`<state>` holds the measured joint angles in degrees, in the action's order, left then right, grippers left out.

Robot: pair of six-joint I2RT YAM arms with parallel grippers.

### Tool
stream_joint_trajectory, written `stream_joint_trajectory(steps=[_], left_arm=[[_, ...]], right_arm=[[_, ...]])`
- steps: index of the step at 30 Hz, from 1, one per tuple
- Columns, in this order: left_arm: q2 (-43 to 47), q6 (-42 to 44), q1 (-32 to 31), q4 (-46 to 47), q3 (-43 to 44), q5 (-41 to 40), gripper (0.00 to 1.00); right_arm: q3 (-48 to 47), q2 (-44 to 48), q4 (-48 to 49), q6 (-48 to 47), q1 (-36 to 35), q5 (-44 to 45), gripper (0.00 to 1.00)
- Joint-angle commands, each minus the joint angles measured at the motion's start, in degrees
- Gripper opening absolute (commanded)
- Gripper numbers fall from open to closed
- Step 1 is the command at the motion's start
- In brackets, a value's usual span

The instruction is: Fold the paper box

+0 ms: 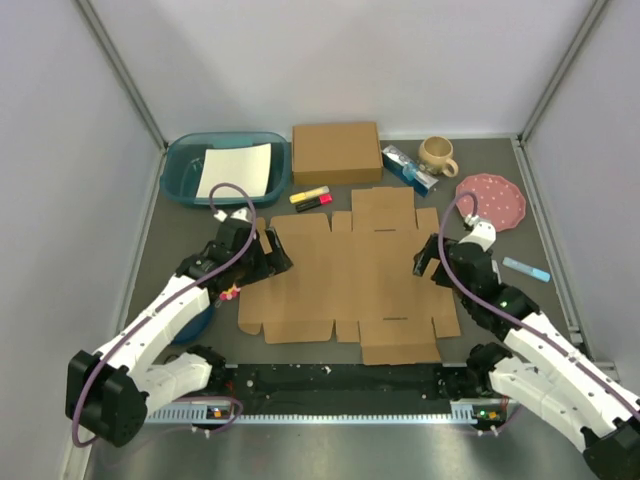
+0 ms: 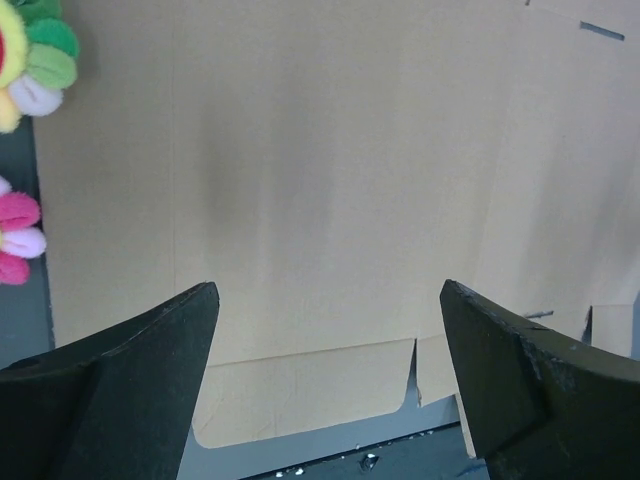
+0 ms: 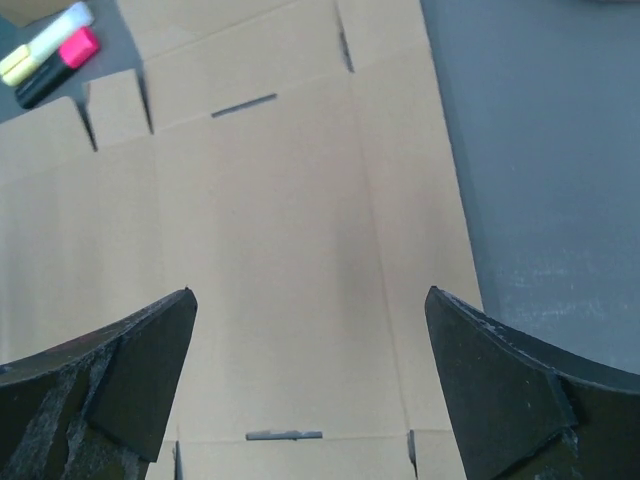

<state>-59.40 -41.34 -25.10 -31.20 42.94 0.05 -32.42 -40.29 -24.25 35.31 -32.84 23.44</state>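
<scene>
The paper box lies flat and unfolded in the middle of the table, a brown die-cut sheet with flaps and slots. My left gripper hovers open over its left edge. In the left wrist view the sheet fills the frame between the open fingers. My right gripper hovers open over its right edge. In the right wrist view the sheet lies under the open fingers. Neither gripper holds anything.
A closed brown box stands at the back. A teal tray holds white paper. Highlighters, a blue packet, a mug, a pink plate and a blue marker lie around. A plush flower lies left of the sheet.
</scene>
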Motion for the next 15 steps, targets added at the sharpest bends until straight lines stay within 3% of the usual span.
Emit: stream_joint_trajectory(steps=[1,3,5,15], left_arm=[[1.5,2.1,0.0,4.7,-1.1,5.1,0.98],[2.3,2.6,0.0,6.3,-2.0,7.7,0.98],[3.0,2.9,0.0,7.7,-2.7,9.3,0.96],[3.9,4.9,0.0,10.7,-4.5,14.0,0.94]], right_arm=[[2.9,0.3,-1.2,6.4,10.1,-4.2,0.99],[6.0,0.0,1.4,7.4,16.3,-14.1,0.99],[8.3,-0.9,3.2,6.8,21.7,-18.2,0.99],[14.4,-8.4,15.3,7.3,22.8,-22.6,0.99]])
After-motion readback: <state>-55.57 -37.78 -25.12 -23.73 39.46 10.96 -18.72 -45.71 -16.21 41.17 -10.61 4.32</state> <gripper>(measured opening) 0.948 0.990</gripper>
